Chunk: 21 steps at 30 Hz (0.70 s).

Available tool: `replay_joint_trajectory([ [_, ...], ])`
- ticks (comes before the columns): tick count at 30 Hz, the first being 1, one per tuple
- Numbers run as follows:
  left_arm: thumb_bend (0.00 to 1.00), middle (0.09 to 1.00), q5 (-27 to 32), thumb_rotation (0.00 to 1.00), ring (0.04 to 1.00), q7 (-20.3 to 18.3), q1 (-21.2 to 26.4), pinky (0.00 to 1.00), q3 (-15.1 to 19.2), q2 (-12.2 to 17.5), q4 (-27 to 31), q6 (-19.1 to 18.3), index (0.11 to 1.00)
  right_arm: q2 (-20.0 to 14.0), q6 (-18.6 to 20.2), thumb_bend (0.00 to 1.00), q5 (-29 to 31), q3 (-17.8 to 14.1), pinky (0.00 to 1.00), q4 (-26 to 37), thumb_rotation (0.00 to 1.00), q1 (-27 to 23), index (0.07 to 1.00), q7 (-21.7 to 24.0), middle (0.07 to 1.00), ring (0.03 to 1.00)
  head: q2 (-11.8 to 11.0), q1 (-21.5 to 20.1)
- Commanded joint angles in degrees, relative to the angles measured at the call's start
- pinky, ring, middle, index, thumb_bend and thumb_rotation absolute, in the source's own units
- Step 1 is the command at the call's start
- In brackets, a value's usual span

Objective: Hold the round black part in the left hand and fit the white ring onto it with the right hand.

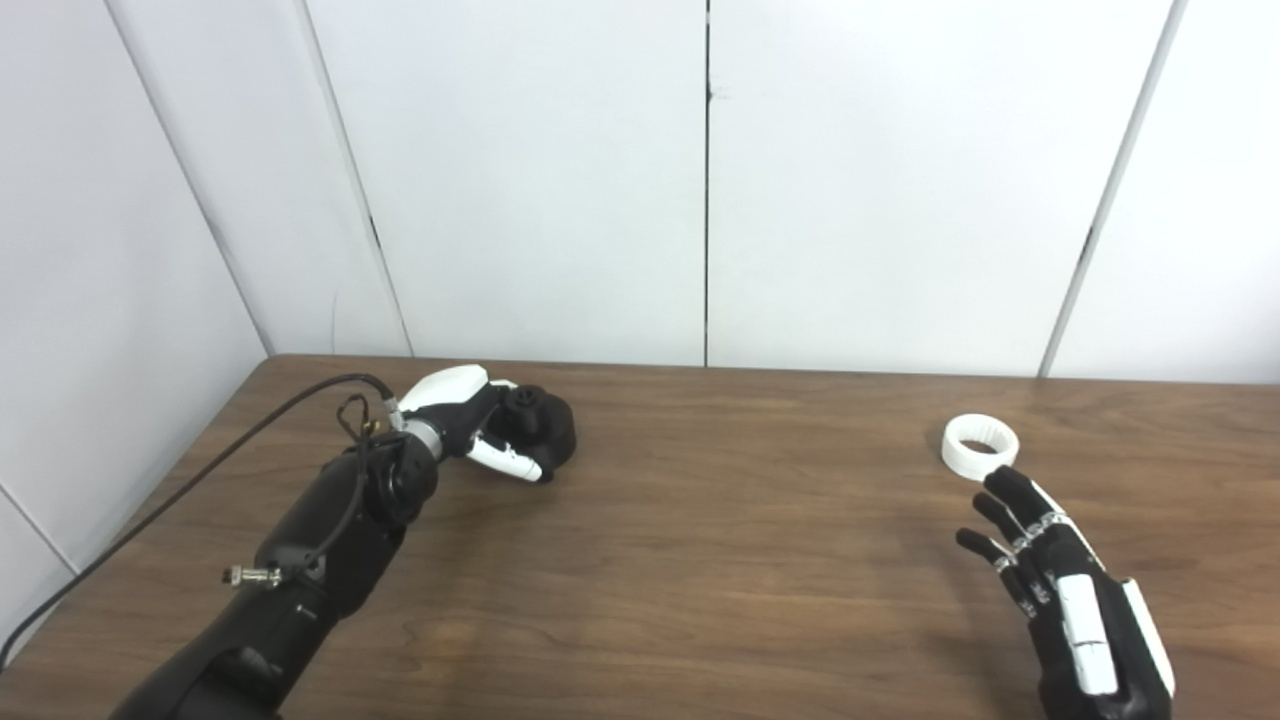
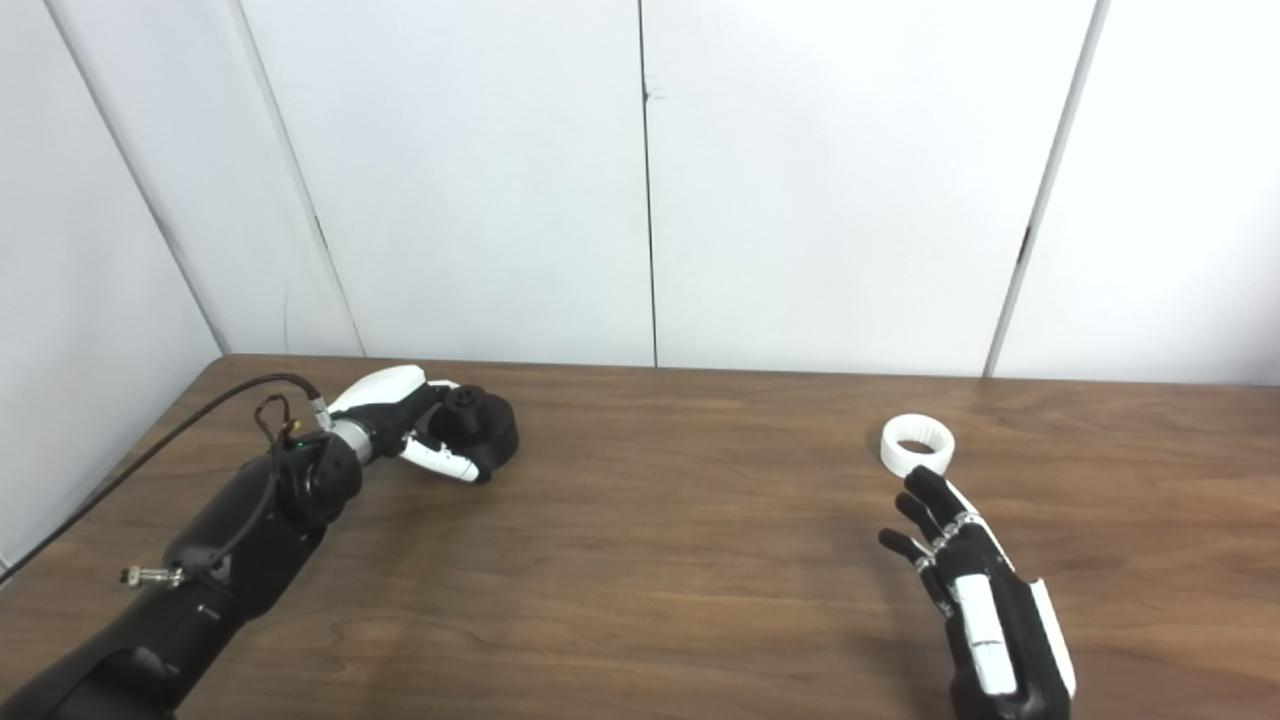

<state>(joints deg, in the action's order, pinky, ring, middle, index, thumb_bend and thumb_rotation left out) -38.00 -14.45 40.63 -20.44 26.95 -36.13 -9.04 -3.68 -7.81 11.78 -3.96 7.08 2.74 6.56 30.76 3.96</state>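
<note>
The round black part (image 1: 548, 424) rests on the wooden table (image 1: 720, 570) at the back left, a small knob showing on its top. My left hand (image 1: 478, 422) is curled around it from the left, with fingers along its front and back; part of it is hidden by them. The white ring (image 1: 980, 446) lies flat on the table at the right, its hole facing up. My right hand (image 1: 1062, 590) hovers just in front of the ring, open with fingers spread, fingertips a short way from its rim and not touching it.
A black cable (image 1: 200, 470) runs from my left forearm across the table's left edge. White wall panels (image 1: 700, 180) stand close behind the table's far edge. Bare wood lies between the two hands.
</note>
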Motion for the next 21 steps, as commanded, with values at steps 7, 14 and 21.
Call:
replay_joint_trajectory([
  [7, 0.88, 0.886, -0.43, 0.45, 0.921, 2.46, 4.33, 0.77, -0.24, 0.81, -0.36, 1.75, 0.809, 0.92, 0.93, 0.66, 0.19, -0.17, 0.78, -3.01, 0.83, 6.08, 0.858, -0.57, 0.9, 0.901, 0.26, 0.22],
  [14, 0.82, 0.869, -0.08, 0.38, 0.915, 3.03, 3.9, 0.78, 0.31, 0.8, 0.11, 1.38, 0.757, 1.01, 1.37, 0.66, 0.09, -0.28, 0.77, -2.57, 0.83, 6.13, 0.853, -0.9, 0.893, 0.894, 0.42, 0.33],
  [21, 0.81, 0.854, -0.21, 0.36, 0.904, 3.7, 3.74, 0.76, 0.01, 1.02, -0.15, 2.06, 0.711, 0.71, 1.46, 0.65, 0.38, -0.28, 0.78, -2.55, 0.83, 6.14, 0.857, -0.61, 0.9, 0.902, 0.53, 0.53],
])
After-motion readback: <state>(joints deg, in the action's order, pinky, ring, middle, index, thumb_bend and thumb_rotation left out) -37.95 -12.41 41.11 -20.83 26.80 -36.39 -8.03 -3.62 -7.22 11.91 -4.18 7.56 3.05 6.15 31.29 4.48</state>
